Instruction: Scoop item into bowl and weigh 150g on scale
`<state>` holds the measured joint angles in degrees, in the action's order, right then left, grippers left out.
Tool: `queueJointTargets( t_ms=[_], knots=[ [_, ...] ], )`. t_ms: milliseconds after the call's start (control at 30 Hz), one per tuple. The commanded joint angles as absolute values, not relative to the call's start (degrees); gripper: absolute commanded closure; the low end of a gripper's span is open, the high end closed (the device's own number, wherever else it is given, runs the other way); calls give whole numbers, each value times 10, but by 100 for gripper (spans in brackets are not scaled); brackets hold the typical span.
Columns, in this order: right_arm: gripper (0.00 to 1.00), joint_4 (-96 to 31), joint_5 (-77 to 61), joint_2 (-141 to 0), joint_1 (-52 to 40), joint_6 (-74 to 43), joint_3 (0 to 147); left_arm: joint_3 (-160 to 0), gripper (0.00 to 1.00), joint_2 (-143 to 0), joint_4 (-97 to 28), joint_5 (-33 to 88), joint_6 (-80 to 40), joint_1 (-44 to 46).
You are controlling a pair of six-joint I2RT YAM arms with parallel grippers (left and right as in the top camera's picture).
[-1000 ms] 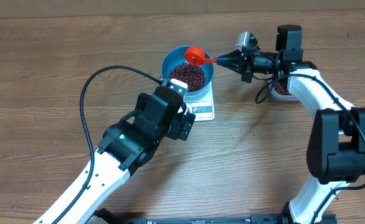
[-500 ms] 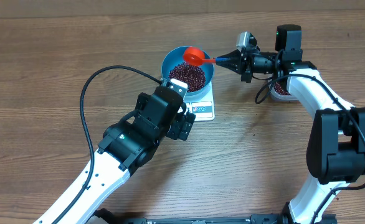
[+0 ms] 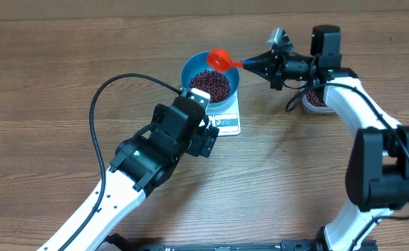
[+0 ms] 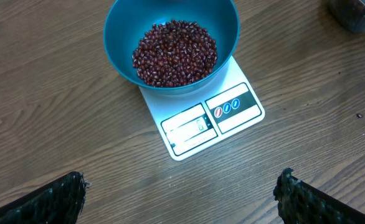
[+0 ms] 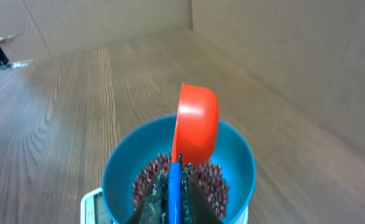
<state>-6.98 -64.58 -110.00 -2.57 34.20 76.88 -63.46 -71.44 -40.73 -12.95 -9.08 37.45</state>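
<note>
Fingers (image 5: pixel 146 205) of my R gripper (image 5: pixel 172 183) clamp tight on the scoop (image 5: pixel 197 124) handle, holding it above the rim of the bowl (image 4: pixel 117 43), beans (image 4: pixel 175 53) heaped inside, bowl sitting on the scale (image 4: pixel 232 112), L gripper (image 4: pixel 179 190) spread wide just short of it.

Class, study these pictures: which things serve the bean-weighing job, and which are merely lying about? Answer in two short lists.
Part of the job: beans, teal bowl, white scale, orange scoop held in the shut right gripper, tub of beans further right.

Lying about: dark speck right of the scale; the open left gripper holds nothing.
</note>
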Motion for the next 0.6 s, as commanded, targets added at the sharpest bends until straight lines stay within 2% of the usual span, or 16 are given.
queueJointTargets(
  t_ms=[0, 200, 567],
  knots=[
    [96, -68, -632, -1016, -17, 269, 773, -639, 0, -719, -405, -139, -99, 371],
    [96, -90, -472, -949, 15, 122, 773, -639, 0, -719, -405, -139, -99, 371],
    [96, -346, -146, -841, 101, 114, 773, -640, 0, -719, -405, -139, -99, 371]
  ],
)
